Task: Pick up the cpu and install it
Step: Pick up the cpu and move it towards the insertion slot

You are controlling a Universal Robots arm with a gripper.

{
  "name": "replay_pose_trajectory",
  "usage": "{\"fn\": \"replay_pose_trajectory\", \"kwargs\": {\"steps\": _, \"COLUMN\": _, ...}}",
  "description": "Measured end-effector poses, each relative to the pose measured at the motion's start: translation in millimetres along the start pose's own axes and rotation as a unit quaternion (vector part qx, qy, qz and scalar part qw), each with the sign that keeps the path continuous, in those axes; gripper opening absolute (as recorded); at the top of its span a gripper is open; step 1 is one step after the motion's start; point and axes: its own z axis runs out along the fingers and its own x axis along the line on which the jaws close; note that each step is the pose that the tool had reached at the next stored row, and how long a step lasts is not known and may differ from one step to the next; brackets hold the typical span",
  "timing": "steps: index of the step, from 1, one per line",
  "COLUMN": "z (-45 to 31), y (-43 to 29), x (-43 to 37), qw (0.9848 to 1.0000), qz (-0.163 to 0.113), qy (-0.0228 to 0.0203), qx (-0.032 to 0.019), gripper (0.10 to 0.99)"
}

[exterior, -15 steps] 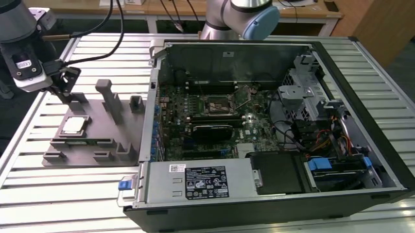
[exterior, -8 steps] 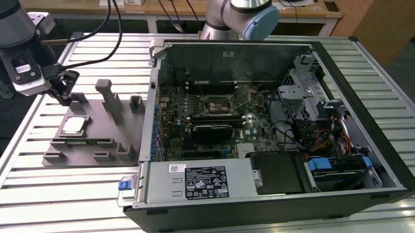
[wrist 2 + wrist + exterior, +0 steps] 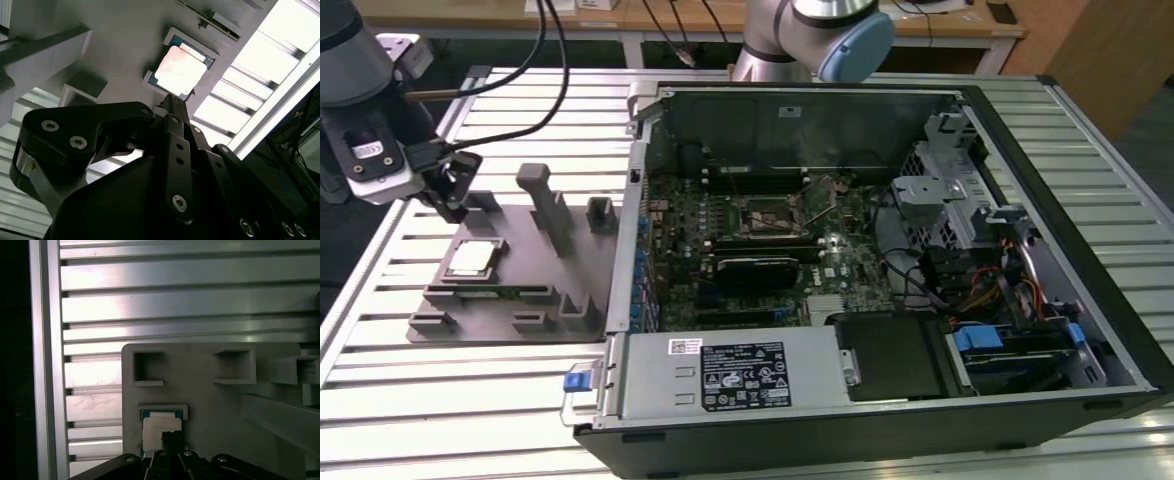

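The pincer [image 3: 172, 441] has its fingers pressed together on nothing. It hangs over the grey fixture [image 3: 210, 405], tips aimed at the cpu [image 3: 155, 427] and apparently clear of it. The cpu lies flat in a shallow pocket of that fixture, which sits on the slatted tabletop [image 3: 175, 300] close to its edge at the exterior view's left.

The chip looks light, thin and stiff. Its metal top is likely slick and its underside delicate, so the safest hold is probably on two opposite side edges, kept level, where the pocket's low walls leave room.

The exterior view adds the wider layout: the open computer case [image 3: 1067, 200] beside the fixture and the socket [image 3: 774, 214] on the board inside, well apart from the pincer. The two wrist views give the close line from fingertips to chip, and its green rim.
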Motion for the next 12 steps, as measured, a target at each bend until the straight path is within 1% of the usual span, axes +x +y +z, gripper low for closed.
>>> {"fn": "replay_pose_trajectory", "kwargs": {"steps": 7, "z": 9.2, "y": -1.0, "x": 3.1, "qw": 1.0, "qz": 0.0, "qy": 0.0, "qx": 0.0, "gripper": 0.106}}
{"fn": "replay_pose_trajectory", "kwargs": {"steps": 12, "z": 17.3, "y": -2.7, "x": 3.9, "qw": 1.0, "qz": 0.0, "qy": 0.0, "qx": 0.0, "gripper": 0.106}}
